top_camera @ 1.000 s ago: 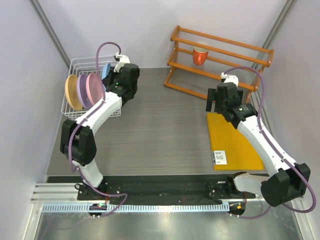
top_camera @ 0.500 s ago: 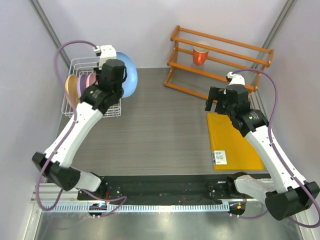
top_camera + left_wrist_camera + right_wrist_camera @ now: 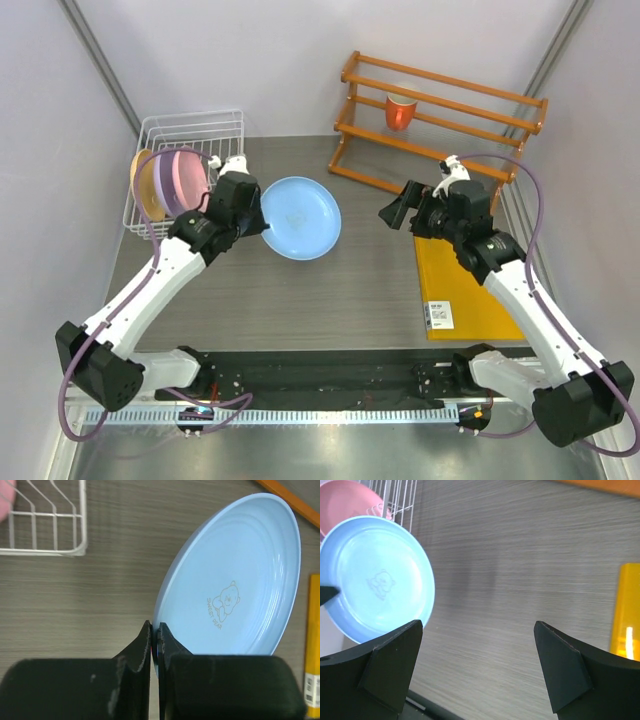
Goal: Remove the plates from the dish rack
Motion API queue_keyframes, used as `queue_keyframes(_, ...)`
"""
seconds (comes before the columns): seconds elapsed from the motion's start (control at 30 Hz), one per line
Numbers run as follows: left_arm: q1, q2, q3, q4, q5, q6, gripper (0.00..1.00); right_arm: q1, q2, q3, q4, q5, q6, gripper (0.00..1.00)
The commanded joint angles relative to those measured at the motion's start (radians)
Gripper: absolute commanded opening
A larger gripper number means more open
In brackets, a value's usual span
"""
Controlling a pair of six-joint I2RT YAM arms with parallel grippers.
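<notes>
My left gripper (image 3: 262, 222) is shut on the left rim of the light blue plate (image 3: 300, 217) and holds it over the table middle, to the right of the dish rack (image 3: 190, 125). In the left wrist view the jaws (image 3: 155, 635) pinch the plate's edge (image 3: 235, 580). The orange-yellow plate (image 3: 138, 185), the lilac plate (image 3: 163, 190) and the pink plate (image 3: 190, 175) stand upright in the rack. My right gripper (image 3: 392, 213) is open and empty, just right of the blue plate. In its wrist view (image 3: 480, 665) the blue plate (image 3: 375, 575) is at the left.
An orange wooden shelf (image 3: 440, 110) with an orange-red cup (image 3: 400, 110) stands at the back right. A yellow board (image 3: 465, 285) lies flat at the right under my right arm. The rack's corner (image 3: 50, 515) shows at the upper left of the left wrist view.
My left gripper has lifted the light blue plate out of the rack and carried it right, toward the table middle. My right gripper has moved left toward the plate.
</notes>
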Motion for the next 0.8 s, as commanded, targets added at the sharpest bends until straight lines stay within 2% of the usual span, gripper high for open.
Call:
queue_keyframes(0.0,-0.019,-0.017,0.008,0.147,0.123,-0.096,0.0,0.007,-0.007,-0.04,0.143,-0.107,0.084,1.0)
queue_keyframes(0.2,-0.059,-0.009,-0.009,0.186,0.123,-0.117,0.0,0.014,0.046,-0.071,0.185,-0.157,0.111,1.0)
queue_keyframes(0.47,-0.108,0.04,-0.006,0.201,0.08,-0.12,0.0,0.068,0.093,-0.071,0.189,-0.134,0.105,0.99)
queue_keyframes(0.57,-0.138,0.055,-0.001,0.204,0.044,-0.116,0.0,0.076,0.113,-0.071,0.177,-0.123,0.096,0.89)
queue_keyframes(0.6,-0.145,0.057,-0.001,0.206,0.043,-0.117,0.0,0.076,0.125,-0.071,0.17,-0.123,0.09,0.78)
queue_keyframes(0.77,-0.159,0.043,-0.015,0.233,0.041,-0.123,0.0,0.08,0.174,-0.063,0.147,-0.137,0.081,0.6)
